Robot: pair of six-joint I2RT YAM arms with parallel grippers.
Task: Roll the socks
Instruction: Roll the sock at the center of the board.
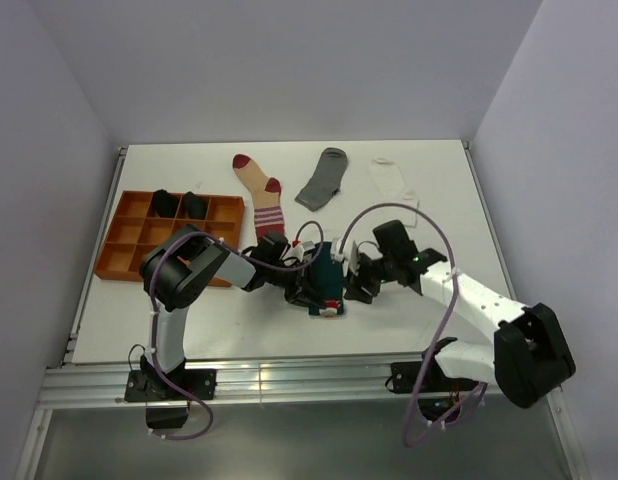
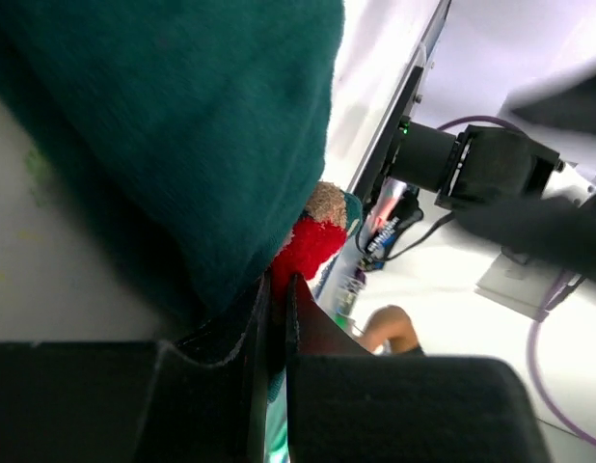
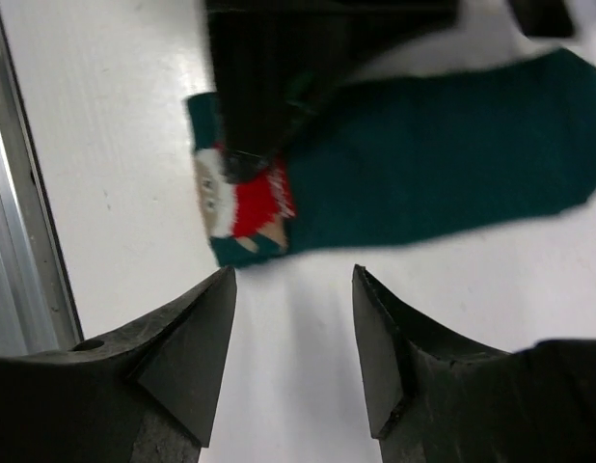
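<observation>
Clamping the dark teal Christmas sock, left pincer, right pincer spread apart just beside it, orange compartment tray off left, two black socks in back cells.

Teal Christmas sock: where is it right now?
Top view: the teal sock lies front-centre on the table, between the left fingers, shut on its figure end, and the open right fingers just right of it.

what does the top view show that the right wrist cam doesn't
Only top: the orange tray holding two black socks, plus the striped sock, grey sock and white sock. Only right wrist: the face of the Christmas figure, and how wide the right gripper stands open. Both: the teal sock pinched by the left gripper.
</observation>
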